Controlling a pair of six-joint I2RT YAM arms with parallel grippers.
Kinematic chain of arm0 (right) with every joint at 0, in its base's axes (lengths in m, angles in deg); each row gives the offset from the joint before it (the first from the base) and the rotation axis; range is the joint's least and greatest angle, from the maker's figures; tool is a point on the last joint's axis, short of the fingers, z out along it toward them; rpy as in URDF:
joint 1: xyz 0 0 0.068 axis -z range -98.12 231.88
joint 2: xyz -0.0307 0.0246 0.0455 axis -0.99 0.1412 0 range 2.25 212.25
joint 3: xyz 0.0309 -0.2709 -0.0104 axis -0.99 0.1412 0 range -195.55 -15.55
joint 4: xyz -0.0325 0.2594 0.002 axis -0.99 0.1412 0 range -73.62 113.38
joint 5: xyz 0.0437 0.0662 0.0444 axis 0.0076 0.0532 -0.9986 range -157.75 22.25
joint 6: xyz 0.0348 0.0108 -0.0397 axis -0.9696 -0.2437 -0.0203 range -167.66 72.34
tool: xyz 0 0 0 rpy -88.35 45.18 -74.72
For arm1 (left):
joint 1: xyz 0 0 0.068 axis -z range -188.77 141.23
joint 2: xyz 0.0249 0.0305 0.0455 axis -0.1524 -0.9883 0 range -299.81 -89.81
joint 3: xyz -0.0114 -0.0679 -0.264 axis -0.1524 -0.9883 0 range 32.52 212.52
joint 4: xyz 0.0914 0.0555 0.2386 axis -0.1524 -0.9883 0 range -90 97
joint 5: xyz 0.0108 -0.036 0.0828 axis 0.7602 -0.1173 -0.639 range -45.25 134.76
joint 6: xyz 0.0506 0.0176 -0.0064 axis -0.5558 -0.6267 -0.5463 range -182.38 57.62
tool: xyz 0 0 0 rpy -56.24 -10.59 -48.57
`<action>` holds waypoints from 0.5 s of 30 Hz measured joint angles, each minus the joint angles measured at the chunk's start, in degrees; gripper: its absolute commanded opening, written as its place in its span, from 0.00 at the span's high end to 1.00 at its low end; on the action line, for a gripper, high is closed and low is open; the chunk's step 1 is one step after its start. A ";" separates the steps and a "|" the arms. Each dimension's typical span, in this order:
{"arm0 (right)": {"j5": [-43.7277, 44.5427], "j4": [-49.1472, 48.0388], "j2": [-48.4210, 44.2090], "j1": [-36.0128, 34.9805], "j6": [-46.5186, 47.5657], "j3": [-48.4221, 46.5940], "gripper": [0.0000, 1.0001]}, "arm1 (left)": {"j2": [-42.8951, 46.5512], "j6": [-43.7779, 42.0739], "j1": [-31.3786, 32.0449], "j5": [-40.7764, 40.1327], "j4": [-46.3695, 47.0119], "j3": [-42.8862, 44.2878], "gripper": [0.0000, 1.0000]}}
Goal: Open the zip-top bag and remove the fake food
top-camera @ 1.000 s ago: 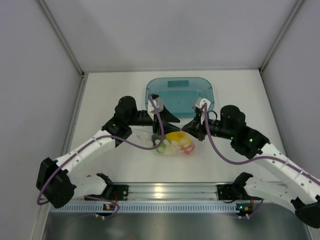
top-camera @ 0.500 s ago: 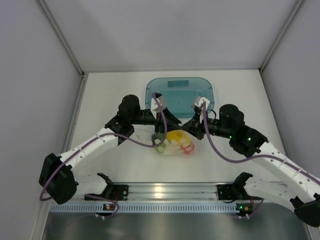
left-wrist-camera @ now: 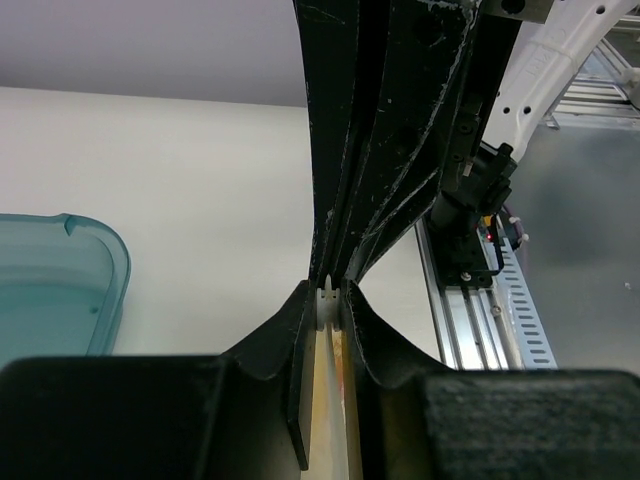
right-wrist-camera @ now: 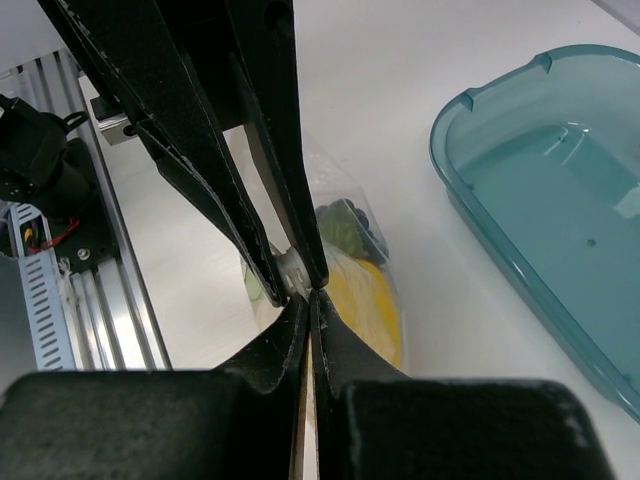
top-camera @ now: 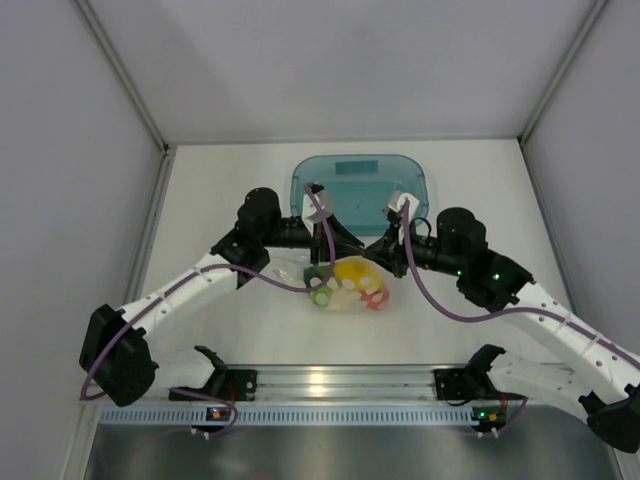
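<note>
We begin at the left gripper (left-wrist-camera: 328, 297). Its jaws stand narrow, with only a slit between them, and a small white bit sits at the tips. Whether they pinch it we cannot tell. The right gripper (right-wrist-camera: 310, 296) meets it tip to tip. Its fingers are pressed together with no gap showing, but we cannot tell whether bag film lies between them. In the top view the two come together nose to nose over the middle of the white table (top-camera: 220, 190), the left arm reaching in from 8 o'clock and the right arm from 4 o'clock.

Just at 6 o'clock of that meeting point hangs the zip-top bag (top-camera: 345, 288), with its top edge held up at the fingertips, well above the table. The fake food (top-camera: 352, 272) shows through its clear, crinkled plastic. We see a yellow fruit (right-wrist-camera: 372, 300) nearest the grippers, a dark grape bunch (right-wrist-camera: 352, 214) with a green piece (right-wrist-camera: 338, 236) beside it, and a red piece (top-camera: 377, 297) at the bag's 4 o'clock corner.

At 12 o'clock of the grippers sits the teal tray (top-camera: 360, 190), near them and apart from the bag. At 6 o'clock, well beyond the bag, the metal rail (top-camera: 330, 380) runs along the near edge.
</note>
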 measured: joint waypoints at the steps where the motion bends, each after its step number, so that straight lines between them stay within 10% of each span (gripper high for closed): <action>1: 0.13 0.00 -0.04 0.00 -0.11 0.00 1.00 | 0.00 -0.04 0.00 -0.11 -0.02 0.00 1.00; 15: 7.39 -1.03 -8.55 1.97 -4.72 4.17 1.00 | -0.57 -7.54 -2.58 -1.44 -6.93 1.60 1.00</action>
